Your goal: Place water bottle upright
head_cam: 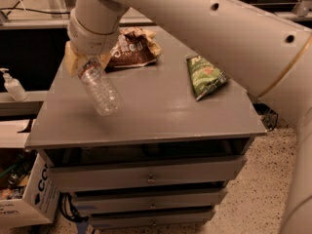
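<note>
The gripper (87, 64) hangs over the back left part of the grey bench (161, 116), at the end of the big white arm (219, 28) that sweeps in from the upper right. It is clamped on the neck end of the water bottle (101, 91). The bottle slants down and away from the gripper, cap end up inside the grip and its clear ribbed base lower and toward the front of the bench. Whether the base touches the bench top cannot be told. Just behind the gripper and to its right lies a crumpled brown snack bag (132, 48). Further right of the gripper, well apart from the bottle, a green chip bag (204, 76) lies flat. Off the bench, to the left of the gripper and lower, a white pump dispenser (13, 86) stands on a ledge. Below the gripper, under the bench top, are drawers (148, 175), with a cardboard box (29, 204) on the floor at the lower left.
</note>
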`<state>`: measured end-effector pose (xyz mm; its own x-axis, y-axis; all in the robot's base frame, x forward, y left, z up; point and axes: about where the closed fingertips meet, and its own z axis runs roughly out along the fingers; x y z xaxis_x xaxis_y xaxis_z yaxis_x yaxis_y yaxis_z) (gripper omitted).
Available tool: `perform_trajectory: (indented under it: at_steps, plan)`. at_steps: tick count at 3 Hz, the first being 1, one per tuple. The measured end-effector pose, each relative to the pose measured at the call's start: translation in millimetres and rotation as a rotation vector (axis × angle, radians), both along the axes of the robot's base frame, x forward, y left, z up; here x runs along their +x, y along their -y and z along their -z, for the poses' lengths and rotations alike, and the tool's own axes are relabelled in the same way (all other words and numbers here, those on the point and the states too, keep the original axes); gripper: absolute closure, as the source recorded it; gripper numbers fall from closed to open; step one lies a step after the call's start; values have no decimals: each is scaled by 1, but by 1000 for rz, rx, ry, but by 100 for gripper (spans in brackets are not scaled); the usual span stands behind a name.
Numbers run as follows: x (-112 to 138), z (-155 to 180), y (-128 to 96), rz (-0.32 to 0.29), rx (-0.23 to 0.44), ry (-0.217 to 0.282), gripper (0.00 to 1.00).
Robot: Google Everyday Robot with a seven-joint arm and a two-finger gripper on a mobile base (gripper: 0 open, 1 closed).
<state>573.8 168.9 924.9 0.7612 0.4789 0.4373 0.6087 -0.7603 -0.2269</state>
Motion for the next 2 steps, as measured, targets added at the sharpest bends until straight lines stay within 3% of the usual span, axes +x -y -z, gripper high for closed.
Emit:
perform_trajectory:
  at_steps: [2]
  plan:
    - [2,-16,11,-90,164,187,100]
